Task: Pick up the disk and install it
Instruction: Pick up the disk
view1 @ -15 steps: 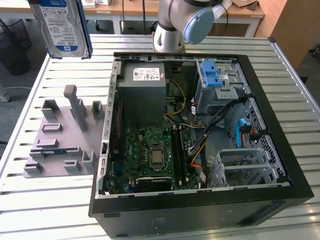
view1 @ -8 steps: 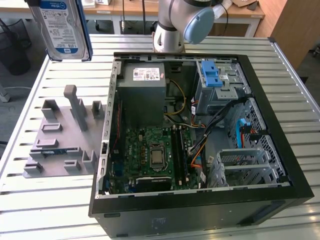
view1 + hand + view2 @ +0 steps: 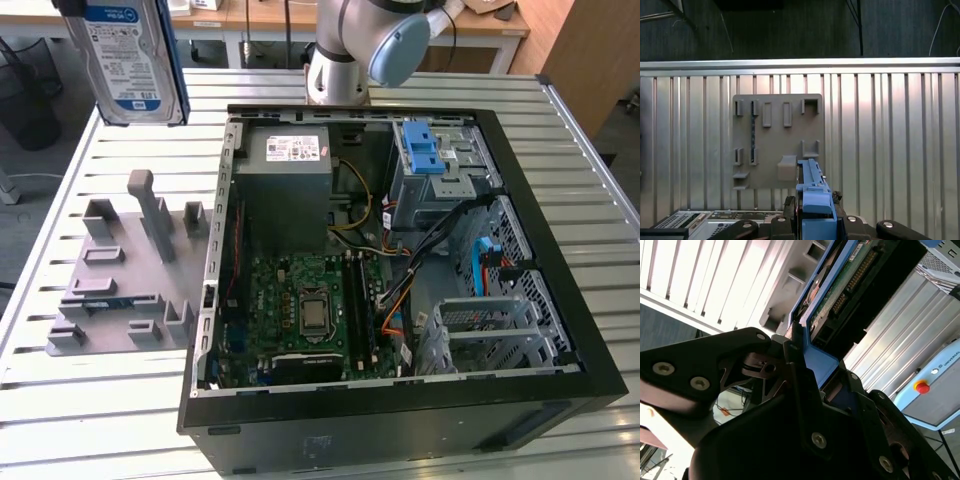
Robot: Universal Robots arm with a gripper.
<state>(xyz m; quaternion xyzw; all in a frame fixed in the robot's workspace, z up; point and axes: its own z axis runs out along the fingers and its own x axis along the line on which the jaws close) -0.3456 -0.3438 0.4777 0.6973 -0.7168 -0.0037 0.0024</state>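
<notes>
The disk (image 3: pixel 135 60), silver with a blue-and-white label and a blue carrier frame, hangs upright high above the slatted table at the exterior view's far left. In the first wrist view the disk (image 3: pixel 813 192) shows edge-on, with my gripper (image 3: pixel 815 220) shut on its blue frame. The second wrist view shows the disk (image 3: pixel 840 290) from its circuit-board side, the gripper (image 3: pixel 801 357) clamped on the frame's end. The open computer case (image 3: pixel 400 405) lies to the exterior view's right of the disk.
A grey holder plate (image 3: pixel 120 280) with upright slots lies on the table beside the case, below the disk; the holder plate (image 3: pixel 777 140) sits straight under the wrist. Inside the case a light-blue latch bracket (image 3: pixel 425 155) tops a drive cage. The arm's base (image 3: pixel 340 60) stands behind the case.
</notes>
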